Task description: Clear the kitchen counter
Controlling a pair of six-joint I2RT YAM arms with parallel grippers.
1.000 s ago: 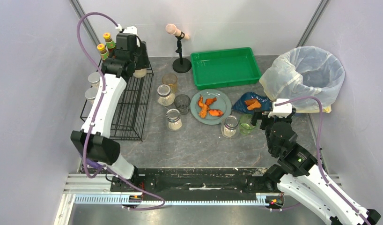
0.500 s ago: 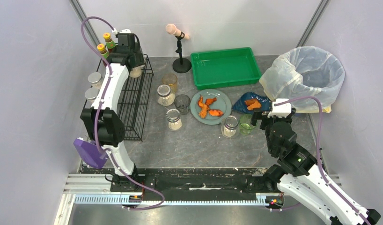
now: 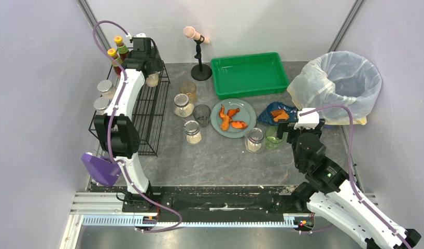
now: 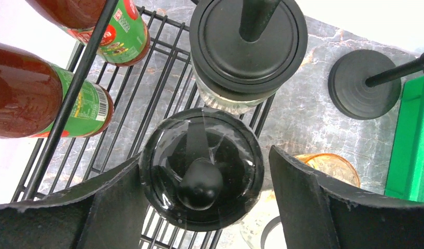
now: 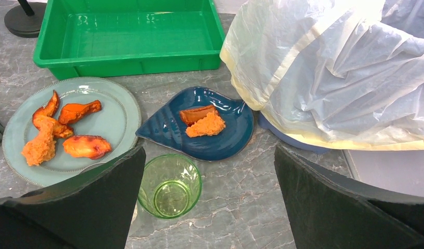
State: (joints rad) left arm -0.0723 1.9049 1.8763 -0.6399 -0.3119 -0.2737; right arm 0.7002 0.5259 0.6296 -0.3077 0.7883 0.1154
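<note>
The kitchen counter (image 3: 220,161) is dark grey and mottled. My left gripper (image 3: 143,58) is open at the back of the black wire rack (image 3: 142,124). Its fingers stand either side of a black-lidded jar (image 4: 202,168) on the rack, with a gap at the right finger. A second black-lidded jar (image 4: 249,46) stands just behind. My right gripper (image 5: 209,153) is open and empty over the counter. A green glass (image 5: 169,185) stands by its left finger, and a blue plate (image 5: 199,127) with orange food lies just beyond.
Two sauce bottles (image 3: 118,47) and two jars (image 3: 102,96) are on the rack. Three jars, a dark glass (image 3: 201,114), an amber glass (image 3: 187,89) and a grey plate (image 3: 246,111) of fried pieces are mid-counter. A green tray (image 3: 249,75), a stand (image 3: 201,70) and a bagged bin (image 3: 337,83) are behind.
The left arm has moved across and its gripper has come down over the jar. The right gripper has stayed in place.
</note>
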